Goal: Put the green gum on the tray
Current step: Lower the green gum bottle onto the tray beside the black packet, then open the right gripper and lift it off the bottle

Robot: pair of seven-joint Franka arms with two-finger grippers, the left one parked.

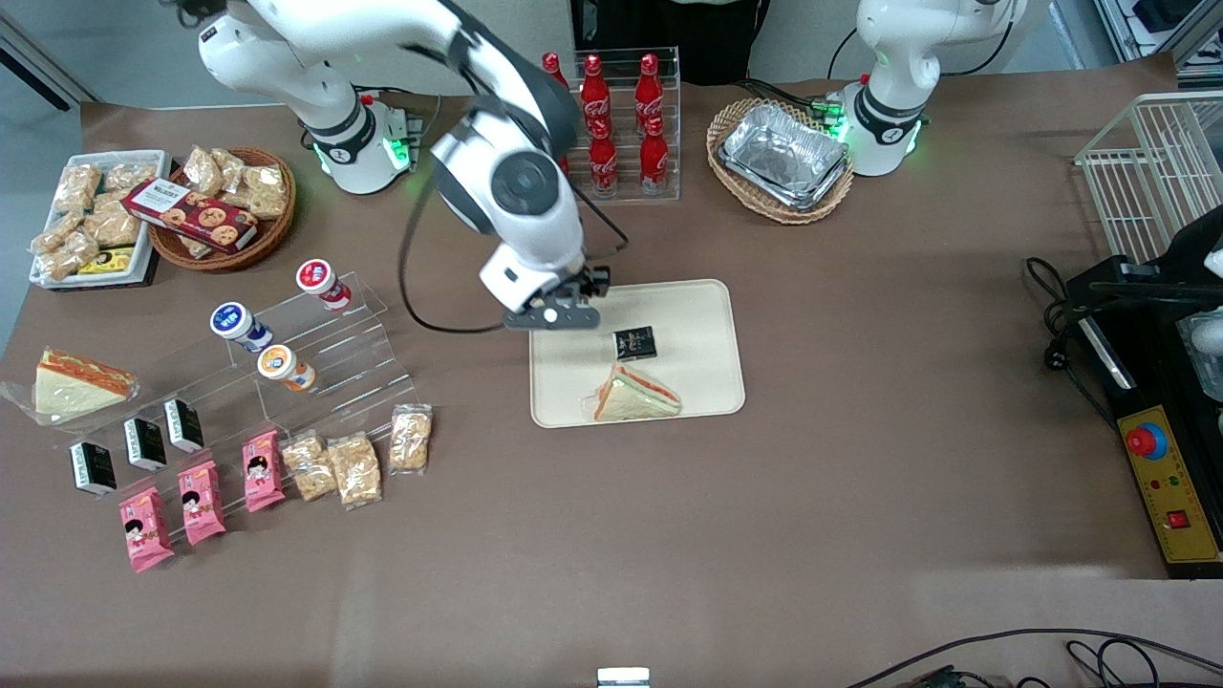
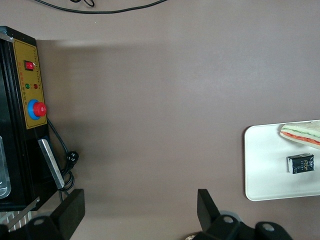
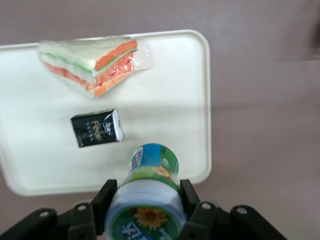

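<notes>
The right arm's two-finger tool (image 3: 145, 202) is clamped on the small white cylindrical green gum canister (image 3: 147, 200) with its yellowish flower label, holding it above the rim of the large flat beige rectangular plastic tray (image 3: 190, 100) on the brown counter (image 1: 860, 382). On the tray just below the tool lies a small black carton (image 3: 96, 128), and farther from the tool a wrapped triangular sandwich (image 3: 95, 62) rests flat.
</notes>
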